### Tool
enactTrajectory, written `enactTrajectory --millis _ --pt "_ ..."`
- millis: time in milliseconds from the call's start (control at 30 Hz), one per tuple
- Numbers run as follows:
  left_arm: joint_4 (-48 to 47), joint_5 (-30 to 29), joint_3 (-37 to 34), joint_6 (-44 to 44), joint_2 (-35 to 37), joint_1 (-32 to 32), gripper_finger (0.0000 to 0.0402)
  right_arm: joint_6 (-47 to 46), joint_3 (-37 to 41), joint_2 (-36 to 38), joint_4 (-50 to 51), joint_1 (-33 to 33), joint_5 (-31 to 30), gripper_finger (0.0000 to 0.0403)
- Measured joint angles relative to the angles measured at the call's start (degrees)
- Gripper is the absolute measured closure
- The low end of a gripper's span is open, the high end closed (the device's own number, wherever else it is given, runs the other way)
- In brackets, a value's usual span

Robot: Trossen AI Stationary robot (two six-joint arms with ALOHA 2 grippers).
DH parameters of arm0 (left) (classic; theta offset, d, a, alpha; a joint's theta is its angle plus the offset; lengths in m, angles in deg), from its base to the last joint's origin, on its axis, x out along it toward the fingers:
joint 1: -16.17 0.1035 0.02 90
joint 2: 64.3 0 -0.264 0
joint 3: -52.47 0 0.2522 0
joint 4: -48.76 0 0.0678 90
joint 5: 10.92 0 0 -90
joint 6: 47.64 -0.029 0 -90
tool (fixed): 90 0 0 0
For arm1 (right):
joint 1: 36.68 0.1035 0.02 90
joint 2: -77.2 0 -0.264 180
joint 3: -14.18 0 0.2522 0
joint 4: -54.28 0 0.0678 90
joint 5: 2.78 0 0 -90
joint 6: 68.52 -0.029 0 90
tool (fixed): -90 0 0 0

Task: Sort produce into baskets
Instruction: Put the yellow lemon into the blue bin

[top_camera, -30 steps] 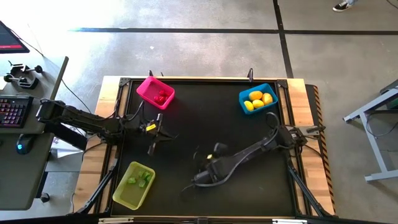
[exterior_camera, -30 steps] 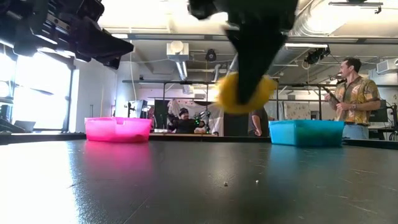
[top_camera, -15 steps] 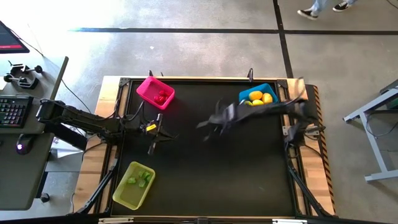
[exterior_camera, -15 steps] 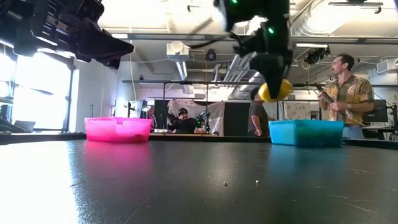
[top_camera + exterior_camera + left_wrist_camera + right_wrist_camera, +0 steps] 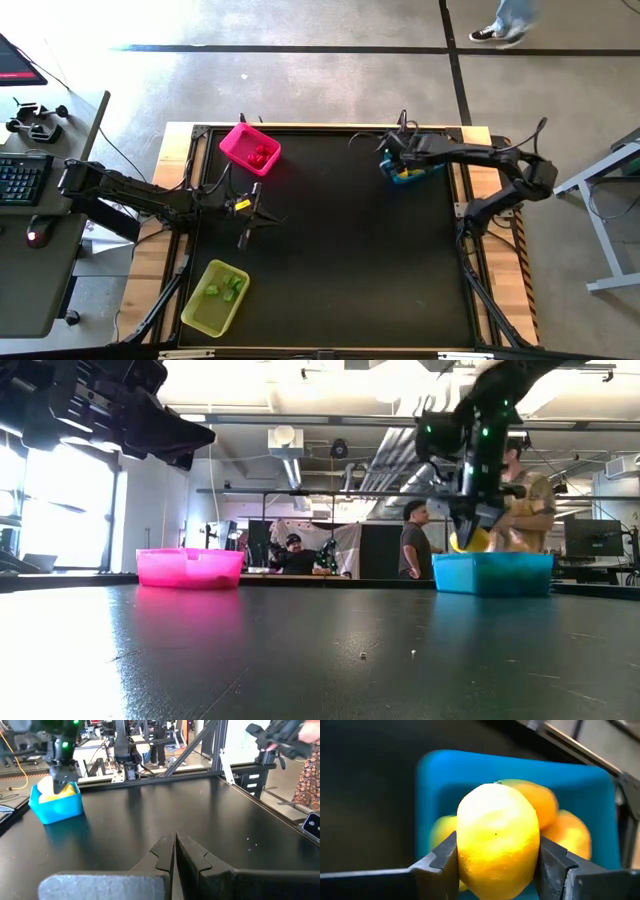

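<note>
My right gripper (image 5: 392, 160) is over the blue basket (image 5: 428, 170) at the table's far right, shut on a yellow lemon (image 5: 497, 840). In the low view the lemon (image 5: 470, 541) hangs just above the blue basket's rim (image 5: 492, 573). Several more yellow pieces (image 5: 565, 832) lie in that basket. The pink basket (image 5: 249, 148) at the far left holds red pieces. The yellow-green basket (image 5: 215, 296) at the near left holds green pieces. My left gripper (image 5: 243, 237) is shut and empty above the table's left half. My right gripper pinches the lemon's two opposite sides (image 5: 532, 852) between its two fingers (image 5: 554, 862). The fingers point down from above. The lemon is lifted clear, over the blue basket's opening.
A person (image 5: 525, 500) stands behind the blue basket beyond the table, and another (image 5: 411, 540) farther back. The middle of the black table top (image 5: 340, 260) is free room. A desk with a keyboard stands off the table's left.
My right gripper has swung with the lemon from the table's near middle, up and across toward the far right edge, and has come down over the blue basket. It has stayed shut on the lemon. My left arm has kept still.
</note>
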Motion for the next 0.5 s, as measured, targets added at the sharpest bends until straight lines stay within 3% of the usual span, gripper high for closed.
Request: enactTrajectory --millis 167,500 --pt "-0.02 0.00 0.00 0.00 0.00 0.00 0.0397 -0.39 2.05 0.11 -0.85 -5.76 0.12 0.0235" --pt "-0.94 -0.04 0.00 -0.57 0.00 0.00 0.0397 3.79 2.77 -0.16 1.72 -8.71 -3.24 0.0236"
